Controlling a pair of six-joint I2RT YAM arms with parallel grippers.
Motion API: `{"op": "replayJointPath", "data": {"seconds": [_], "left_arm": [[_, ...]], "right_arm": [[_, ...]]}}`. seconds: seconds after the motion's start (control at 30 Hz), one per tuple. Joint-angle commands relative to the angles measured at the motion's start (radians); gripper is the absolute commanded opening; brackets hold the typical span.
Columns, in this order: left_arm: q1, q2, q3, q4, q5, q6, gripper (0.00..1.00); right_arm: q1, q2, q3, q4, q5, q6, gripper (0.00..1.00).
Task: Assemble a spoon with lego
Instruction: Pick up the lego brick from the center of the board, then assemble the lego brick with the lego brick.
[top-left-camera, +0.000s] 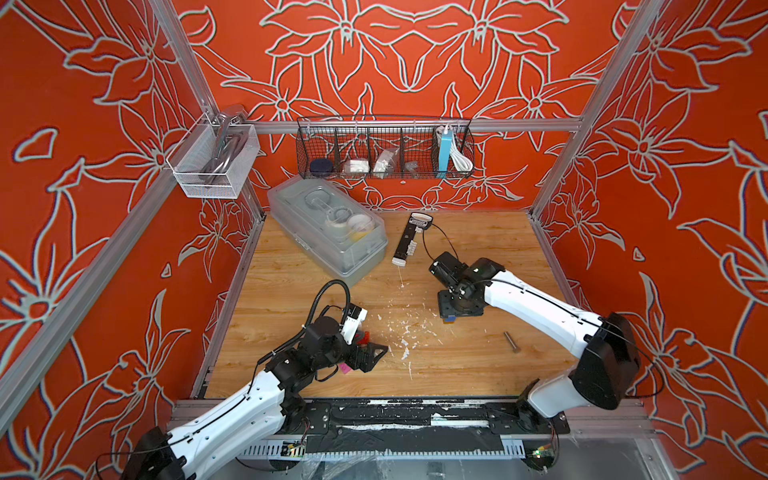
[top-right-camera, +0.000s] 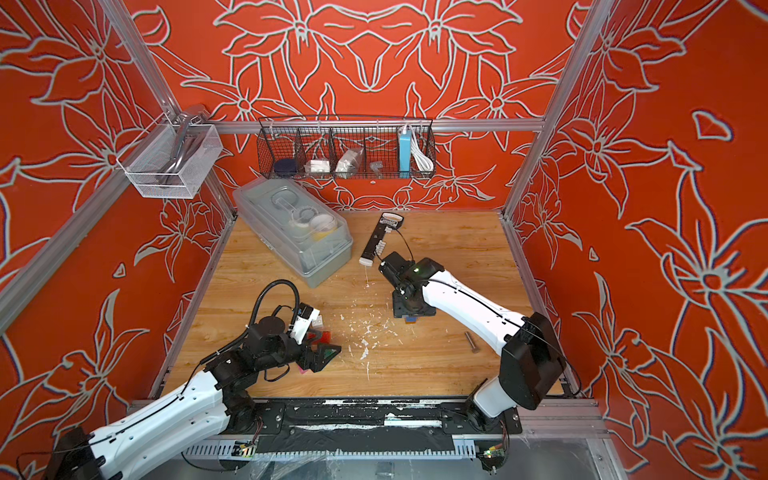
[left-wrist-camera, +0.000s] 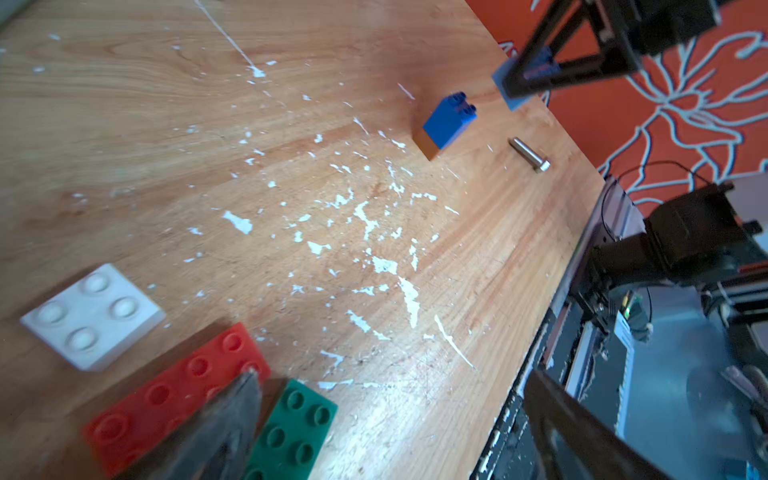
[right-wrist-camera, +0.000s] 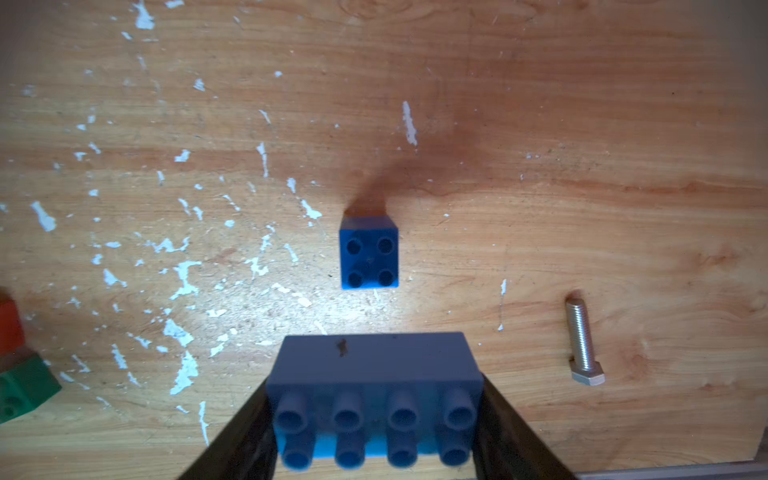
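Observation:
No spoon is in view; the lego shows as separate bricks. My right gripper (right-wrist-camera: 374, 399) is shut on a wide light blue brick (right-wrist-camera: 374, 370), studs toward the camera, held a little above a small blue brick (right-wrist-camera: 369, 253). That blue brick sits on a brown one (left-wrist-camera: 428, 146). My left gripper (left-wrist-camera: 392, 399) is open and empty, with one finger over the gap between a red brick (left-wrist-camera: 174, 386) and a green brick (left-wrist-camera: 291, 428). A white brick (left-wrist-camera: 93, 316) lies beside them. A pink brick (top-left-camera: 344, 368) peeks out under the left gripper (top-left-camera: 370, 353).
A steel bolt (top-left-camera: 512, 341) lies right of the blue stack. A clear lidded box (top-left-camera: 328, 232) and a black-and-white bar tool (top-left-camera: 409, 239) sit at the back. Wire baskets (top-left-camera: 384, 149) hang on the wall. White flecks cover the table's middle.

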Motion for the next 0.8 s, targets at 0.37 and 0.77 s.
{"op": "replayJointPath", "data": {"seconds": [0.37, 0.77], "left_arm": [[-0.05, 0.097, 0.041, 0.052, -0.064, 0.075, 0.99], [-0.051, 0.107, 0.047, 0.041, -0.075, 0.072, 0.98]], "right_arm": [[-0.088, 0.093, 0.015, 0.068, -0.094, -0.14, 0.49], [-0.101, 0.11, -0.012, 0.111, -0.133, -0.144, 0.49]]}}
